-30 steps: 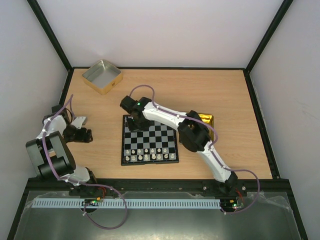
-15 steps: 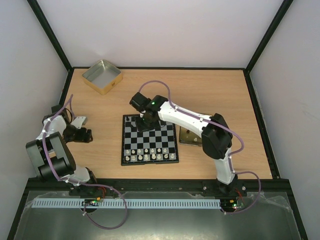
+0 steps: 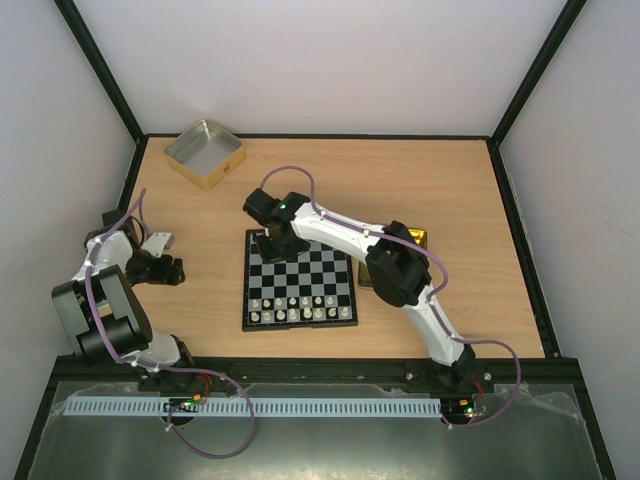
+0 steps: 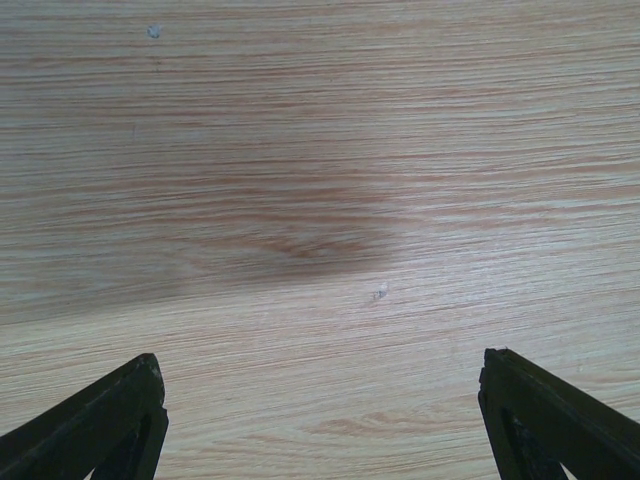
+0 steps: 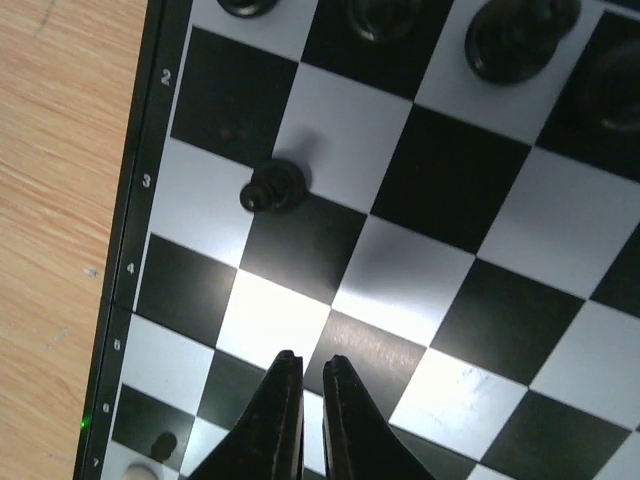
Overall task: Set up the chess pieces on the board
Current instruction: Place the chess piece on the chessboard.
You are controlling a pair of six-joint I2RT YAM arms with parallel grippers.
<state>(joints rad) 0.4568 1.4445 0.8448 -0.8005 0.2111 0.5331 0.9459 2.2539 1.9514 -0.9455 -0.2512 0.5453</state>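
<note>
The board (image 3: 300,282) lies mid-table, with silvery-white pieces (image 3: 300,311) along its near rows. My right gripper (image 3: 271,243) hovers over the board's far left part and hides the squares under it. In the right wrist view, the right gripper (image 5: 311,361) is shut with nothing between its fingers. A small black pawn (image 5: 275,186) stands by the left rim, apart from the fingertips. More black chess pieces (image 5: 515,35) line the row beyond it. My left gripper (image 3: 165,268) is off to the left, open over bare wood (image 4: 320,365).
An open square tin (image 3: 205,152) with a gold rim sits at the back left. A shiny gold tin (image 3: 415,240) lies right of the board, partly under my right arm. The board's black border (image 5: 135,200) runs close to my right fingers.
My right arm swung its elbow out to the right and came back; its gripper shifted right along the far rows, then back left, closing a little. The left arm stayed still.
</note>
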